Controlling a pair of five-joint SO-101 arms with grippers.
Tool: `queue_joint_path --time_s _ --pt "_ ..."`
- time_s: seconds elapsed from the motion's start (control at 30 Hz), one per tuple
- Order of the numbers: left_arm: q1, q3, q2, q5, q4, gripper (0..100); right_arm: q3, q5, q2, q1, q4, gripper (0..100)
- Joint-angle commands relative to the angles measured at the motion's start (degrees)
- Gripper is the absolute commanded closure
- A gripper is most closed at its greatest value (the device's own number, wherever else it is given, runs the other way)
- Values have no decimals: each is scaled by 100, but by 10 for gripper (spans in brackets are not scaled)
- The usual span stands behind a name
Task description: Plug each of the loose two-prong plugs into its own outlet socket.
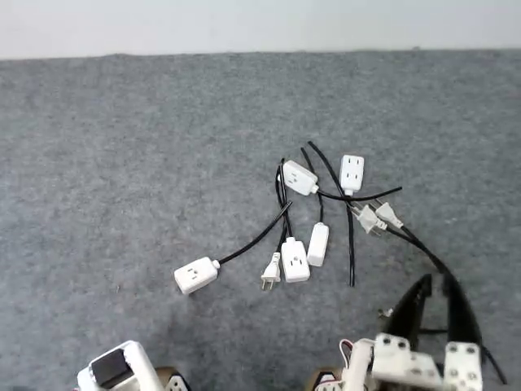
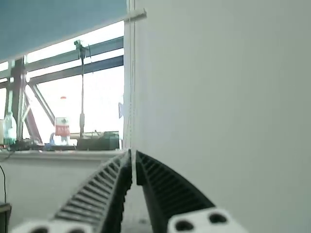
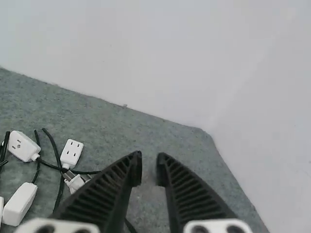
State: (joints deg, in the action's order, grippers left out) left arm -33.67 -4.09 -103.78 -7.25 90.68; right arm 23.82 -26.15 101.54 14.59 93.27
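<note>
We see the right pincer point(image 1: 436, 281) high over the near right corner of the grey, felt-covered bench point(image 1: 122, 147), its jaws a little parted and grasping nothing. The left pincer point(image 2: 132, 154) is lifted toward a pale wall beside a window point(image 2: 73, 97), its jaws clenched together with nothing between them.

The task's things lie at mid-bench in a tangle of black cords point(image 1: 352, 244). A loose two-prong plug point(image 1: 271, 271) lies just beside the near socket point(image 1: 295, 261), not inserted. A pair of plugs point(image 1: 371, 219) lies close together just beyond the right pincer, near the far socket point(image 1: 352, 173). The tilted socket point(image 1: 299, 177) sits beside that one. The lone socket point(image 1: 196, 275) lies apart at the end of its cord, toward the left arm's side. A white block point(image 1: 318, 243) touching the near socket may be another socket seen side-on; we cannot tell.
</note>
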Motion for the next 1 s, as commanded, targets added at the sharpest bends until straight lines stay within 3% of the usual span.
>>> queue_joint_path --time_s 0.0,0.1,0.2,0.37,0.53,0.63,0.77,0.97 --pt "18 -1815 -18 88 -897 961 229 202 -435 -40 -101 760" --pt "193 -3029 -18 387 -1635 845 519 229 -690 -40 -426 737" --pt "985 -4084 -18 800 -2084 762 1011 229 -945 -171 -796 753" --pt "2444 -5464 -18 2224 -2075 761 1899 229 -1367 -954 -1033 758" --pt "2620 -6484 -18 3121 -2040 761 1978 185 -1868 -1569 -989 758" --pt "2743 -6835 -18 3385 -2066 761 2154 158 -2396 -2132 -989 753" --pt "3420 -7248 -18 3631 -2040 761 2286 -105 -3512 -3037 -1033 754" --pt "4079 -7811 -18 3763 -2171 759 2303 114 -4989 -3380 -1745 755"
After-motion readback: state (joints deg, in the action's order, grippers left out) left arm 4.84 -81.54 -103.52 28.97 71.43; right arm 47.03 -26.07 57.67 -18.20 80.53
